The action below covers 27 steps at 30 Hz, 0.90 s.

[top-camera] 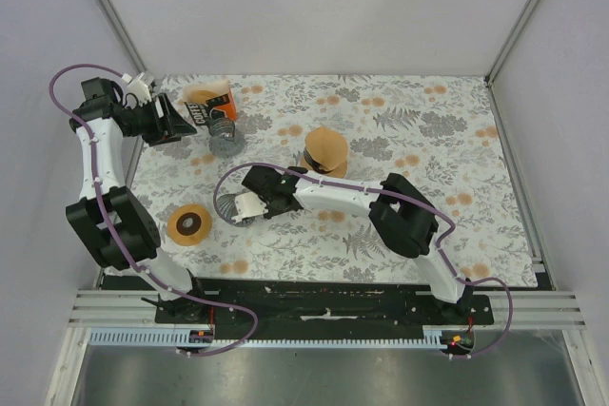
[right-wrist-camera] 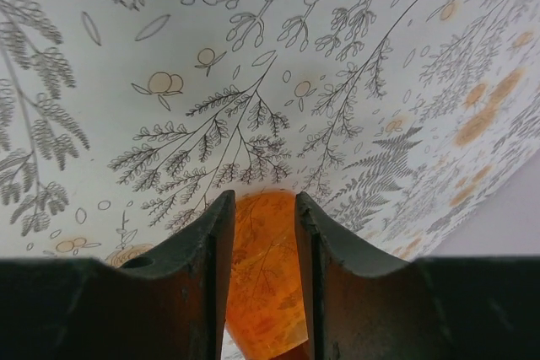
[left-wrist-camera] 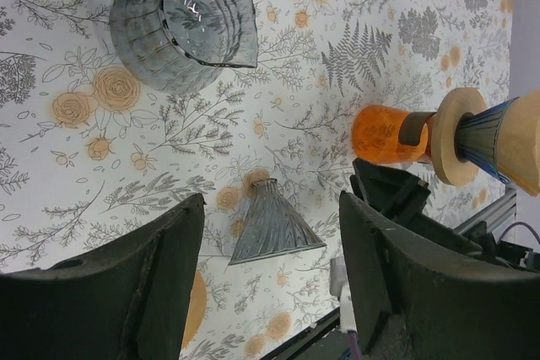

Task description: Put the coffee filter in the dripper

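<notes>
Right gripper [top-camera: 238, 208] sits just beside the ribbed glass dripper [top-camera: 225, 203].

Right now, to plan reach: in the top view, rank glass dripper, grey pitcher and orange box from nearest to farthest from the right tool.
1. Glass dripper, just left of the right tool.
2. Grey pitcher, farther back.
3. Orange box, back-left corner.

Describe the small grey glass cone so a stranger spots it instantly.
On the floral tablecloth, look left of centre, just right of the flat orange ring. The cone is ribbed smoky glass, far smaller than the rounded grey pitcher behind it.
</notes>
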Motion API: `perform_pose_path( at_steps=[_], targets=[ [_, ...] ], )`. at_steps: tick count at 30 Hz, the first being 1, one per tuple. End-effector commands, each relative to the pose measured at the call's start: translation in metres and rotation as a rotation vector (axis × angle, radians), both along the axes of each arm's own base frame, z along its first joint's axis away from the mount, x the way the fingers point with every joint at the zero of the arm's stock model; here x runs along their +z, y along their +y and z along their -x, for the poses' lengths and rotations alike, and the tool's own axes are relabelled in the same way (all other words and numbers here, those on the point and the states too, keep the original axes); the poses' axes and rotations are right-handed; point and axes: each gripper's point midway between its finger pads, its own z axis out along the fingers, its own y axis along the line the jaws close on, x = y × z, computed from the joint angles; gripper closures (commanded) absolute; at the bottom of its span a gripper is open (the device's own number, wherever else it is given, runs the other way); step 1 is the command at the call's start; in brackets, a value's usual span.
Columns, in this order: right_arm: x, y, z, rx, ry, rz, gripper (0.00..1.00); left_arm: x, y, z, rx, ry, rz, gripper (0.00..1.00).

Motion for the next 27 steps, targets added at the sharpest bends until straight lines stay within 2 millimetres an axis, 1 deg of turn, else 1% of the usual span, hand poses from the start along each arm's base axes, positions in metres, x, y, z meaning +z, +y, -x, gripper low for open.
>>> perform_pose_path(
  at_steps=[1,4,7,11,17,19,20,22,25,27],
  targets=[
    [0.004,-0.017,-0.030,-0.118,-0.092,-0.004,0.59,0.021,-0.006,0.004,-0.051,-0.096,-0.033,0.29],
    [-0.004,-0.042,-0.043,-0.193,-0.095,0.022,0.59,0.022,-0.006,0.004,-0.050,-0.098,-0.034,0.29],
    [-0.012,-0.065,-0.052,-0.244,-0.096,0.046,0.59,0.023,-0.005,0.003,-0.046,-0.099,-0.034,0.29],
    [-0.014,-0.101,-0.062,-0.323,-0.110,0.058,0.59,0.027,-0.005,0.002,-0.040,-0.107,-0.036,0.29],
    [-0.023,-0.180,-0.076,-0.482,-0.119,0.068,0.59,0.024,0.001,-0.002,-0.020,-0.109,-0.067,0.29],
    [-0.022,-0.197,-0.080,-0.525,-0.131,0.070,0.59,0.024,0.002,-0.004,-0.017,-0.110,-0.073,0.29],
    [-0.021,-0.201,-0.082,-0.541,-0.136,0.066,0.59,0.023,0.002,-0.005,-0.018,-0.108,-0.075,0.29],
    [-0.016,-0.199,-0.085,-0.546,-0.142,0.044,0.59,0.022,0.004,-0.006,-0.011,-0.105,-0.092,0.29],
    [-0.005,-0.183,-0.090,-0.546,-0.138,-0.029,0.56,0.024,0.005,-0.012,-0.009,-0.113,-0.141,0.29],
    [0.008,-0.165,-0.091,-0.533,-0.130,-0.104,0.53,0.024,0.004,-0.018,-0.014,-0.118,-0.198,0.29]
  ],
)
